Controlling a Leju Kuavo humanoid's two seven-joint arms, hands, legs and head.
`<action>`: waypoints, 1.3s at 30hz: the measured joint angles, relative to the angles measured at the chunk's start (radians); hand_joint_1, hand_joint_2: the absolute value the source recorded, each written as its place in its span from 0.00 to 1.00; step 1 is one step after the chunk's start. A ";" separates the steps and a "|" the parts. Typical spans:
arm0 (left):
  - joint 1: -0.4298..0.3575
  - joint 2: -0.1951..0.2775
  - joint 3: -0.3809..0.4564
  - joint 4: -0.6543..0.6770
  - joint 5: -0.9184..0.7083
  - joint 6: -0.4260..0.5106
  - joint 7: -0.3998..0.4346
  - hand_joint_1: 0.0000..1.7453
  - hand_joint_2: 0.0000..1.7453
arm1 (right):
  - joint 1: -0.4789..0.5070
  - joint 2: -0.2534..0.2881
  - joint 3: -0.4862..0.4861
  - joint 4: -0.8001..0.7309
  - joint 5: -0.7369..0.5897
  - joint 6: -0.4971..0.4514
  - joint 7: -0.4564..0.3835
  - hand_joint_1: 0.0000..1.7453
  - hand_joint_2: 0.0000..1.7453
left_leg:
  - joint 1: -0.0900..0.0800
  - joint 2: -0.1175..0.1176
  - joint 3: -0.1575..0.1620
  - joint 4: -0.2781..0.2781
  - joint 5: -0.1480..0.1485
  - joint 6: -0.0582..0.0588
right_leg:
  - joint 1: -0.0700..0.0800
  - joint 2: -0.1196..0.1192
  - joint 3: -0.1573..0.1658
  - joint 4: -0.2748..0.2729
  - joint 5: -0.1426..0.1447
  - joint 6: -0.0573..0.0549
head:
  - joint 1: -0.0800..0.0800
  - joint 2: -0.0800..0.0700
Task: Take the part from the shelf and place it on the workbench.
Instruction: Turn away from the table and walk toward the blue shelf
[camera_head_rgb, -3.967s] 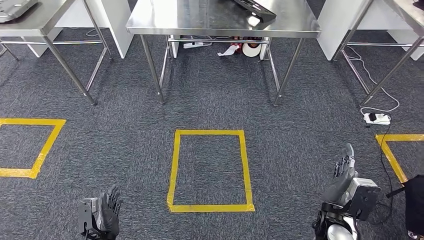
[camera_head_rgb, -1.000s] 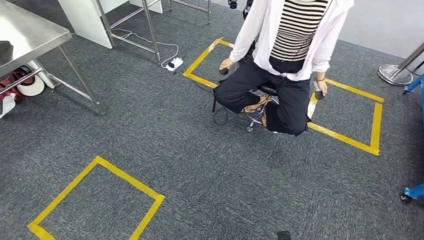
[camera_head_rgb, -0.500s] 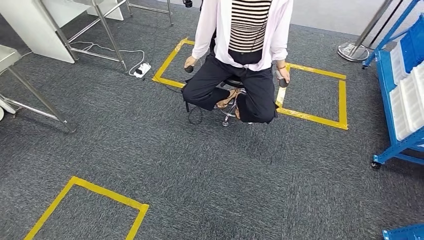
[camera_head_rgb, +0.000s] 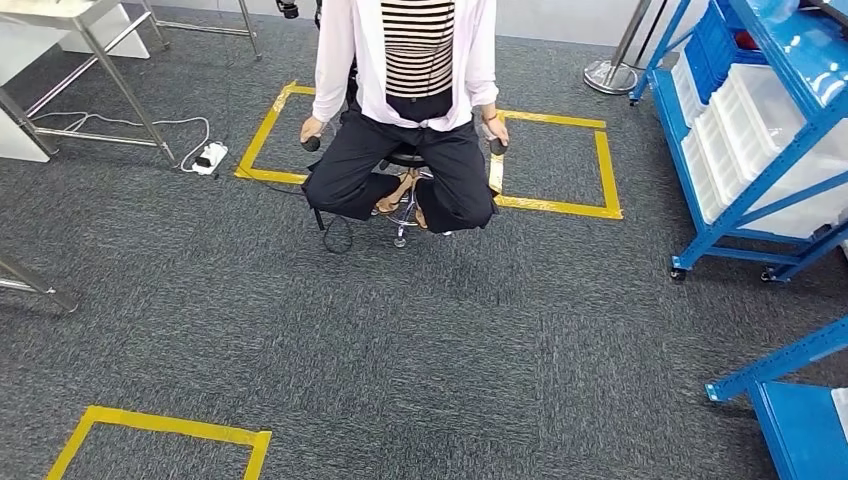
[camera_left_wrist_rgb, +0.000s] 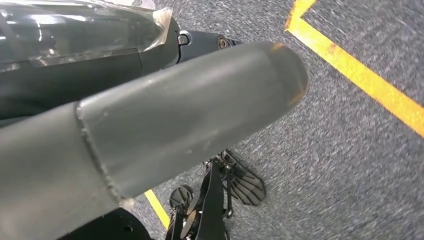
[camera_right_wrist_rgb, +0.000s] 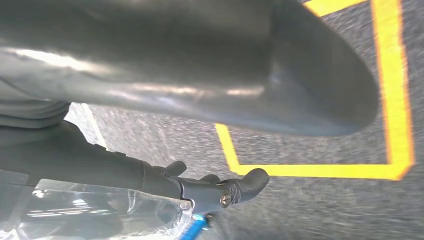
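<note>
Over on the right side of the head view stands a blue shelf with white boxes on it. The part should be somewhere on that shelf, but I cannot pick it out from here, so I cannot say which box holds it.

Between the robot and the far wall a person sits on a small stool, with a little dark thing in each hand. Yellow tape squares on the grey floor look like marks for where to stand. A bench shows at the far left, well apart from the shelf.

The left robot hand holds nothing, and its thumb sticks straight out over the floor. The right robot hand holds nothing too, and its dark fingers are loose and apart. I think both hang low and free because there is nothing to grab yet.

My guess is that the job has hardly begun: the robot must face the shelf, get close and find the part
</note>
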 joint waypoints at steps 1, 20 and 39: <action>0.000 0.000 -0.001 0.000 0.000 0.000 0.001 0.00 0.00 | 0.002 0.000 -0.001 0.000 -0.001 0.000 -0.001 0.00 0.00 | 0.000 0.012 0.001 0.000 -0.001 -0.002 | -0.004 -0.007 0.030 -0.051 0.020 0.010 | 0.000 0.000; -0.004 0.002 -0.049 0.004 -0.073 0.047 0.063 0.00 0.00 | 0.002 0.011 -0.040 0.003 -0.023 -0.056 0.076 0.00 0.00 | 0.007 -0.118 -0.005 0.039 -0.021 -0.034 | 0.013 0.089 0.159 -0.284 0.111 -0.039 | -0.020 0.000; -0.017 0.002 -0.067 0.005 -0.080 0.053 0.106 0.00 0.00 | 0.000 0.024 -0.062 0.005 -0.029 -0.067 0.125 0.00 0.00 | -0.002 0.061 0.018 0.017 -0.030 -0.043 | -0.003 -0.050 0.160 -0.287 0.096 -0.015 | -0.016 0.000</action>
